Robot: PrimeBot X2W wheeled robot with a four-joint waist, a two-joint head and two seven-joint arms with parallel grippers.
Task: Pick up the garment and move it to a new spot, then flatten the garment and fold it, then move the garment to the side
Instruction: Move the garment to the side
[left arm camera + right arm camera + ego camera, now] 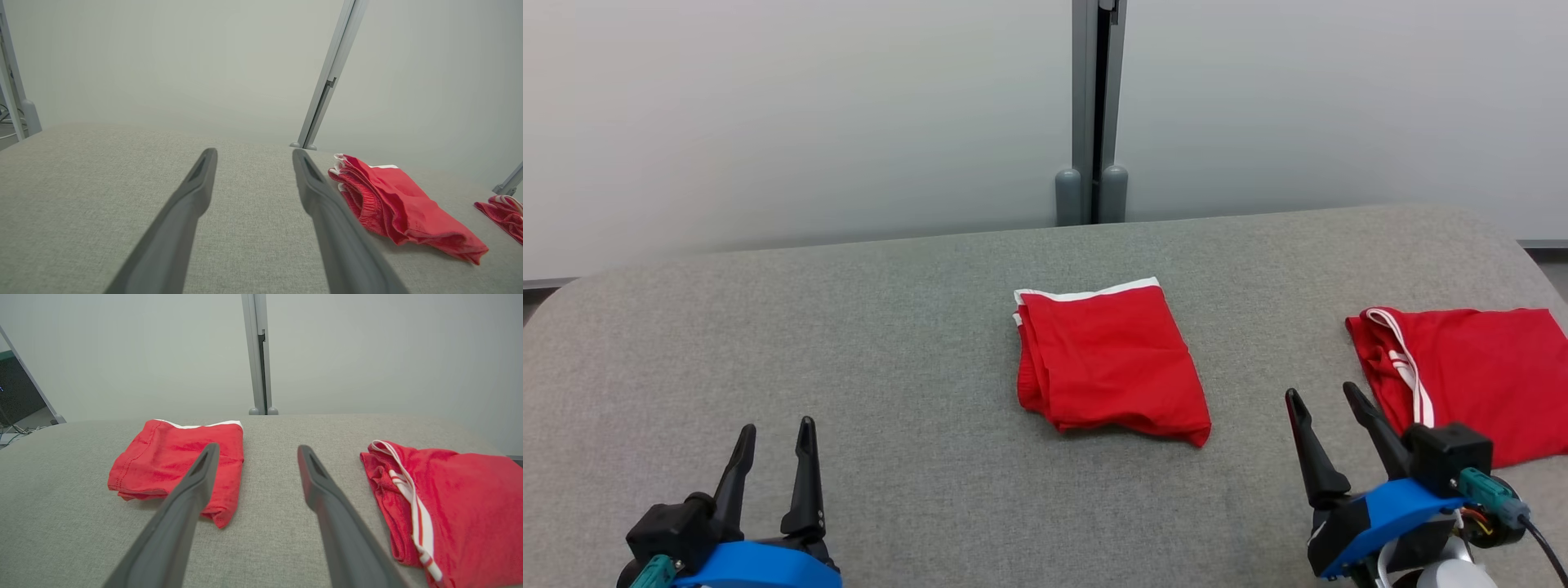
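The red cloth garment (1111, 359), white-edged, lies folded, slightly rumpled, on the grey fabric surface (849, 343); left gripper (777, 425) and right gripper (1320, 389) spread, empty.

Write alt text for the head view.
A folded red garment lies in the middle of a grey surface, with a second garment, red with white stripes, at the right edge. The left gripper and right gripper are open and empty at the bottom corners. Behind is a pale wall with a post.

Seemingly an office or lab room, pale frosted partition panels (768, 122) met at a grey metal post (1085, 98) behind the far edge of the grey fabric surface (849, 343), a dark screen (18, 390) and cables (12, 429) lay beyond one corner
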